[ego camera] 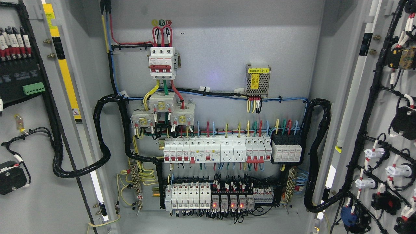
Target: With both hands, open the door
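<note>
Can't tell anything about either hand, no arm or finger in shot at all. Both doors cropped hard too: left door (pixel 39 152) cut by the left edge, right door (pixel 383 107) cut by the right edge, so no outer face or handle visible, just the inner sides loaded with wiring and parts. Swung wide open, both of them, flanking the cabinet interior (pixel 214 42). Labels mostly too small to read. Inside on the grey back panel: three-pole main breaker (pixel 162 61) up top with red looped wires, perforated power supply (pixel 257 80) with a yellow label to its right, long row of white breakers (pixel 217 148) mid-height, lower row of relays (pixel 232 201) with small red lights lit. Thick black cable looms (pixel 104 152) looping from the panel out to each door. Yellow-and-black strip (pixel 61 61) along the left frame. Bottom of the cabinet cut off by the frame edge.
</note>
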